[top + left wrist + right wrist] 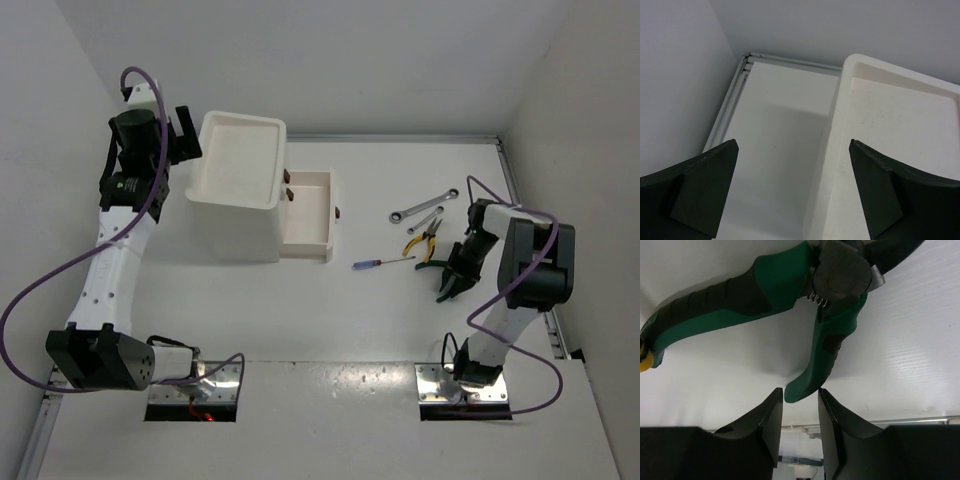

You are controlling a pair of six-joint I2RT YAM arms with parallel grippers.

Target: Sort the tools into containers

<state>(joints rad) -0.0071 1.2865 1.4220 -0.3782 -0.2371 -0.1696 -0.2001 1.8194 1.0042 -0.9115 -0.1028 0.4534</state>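
- Green-handled pliers lie on the desk, well right of the white cabinet; the right hand nips one handle's tip.
- Shallow pinch: on lifting they could swing or slip out.
- Left hand gapes empty beside the cabinet's tray.

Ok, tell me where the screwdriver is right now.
In the top view the thin screwdriver lies flat on the table, right of centre, between the open drawer and the green-handled pliers by the right gripper.

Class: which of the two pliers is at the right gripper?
The green-handled pliers, a handle tip between the right gripper's fingers; the yellow-handled pliers lie beyond.
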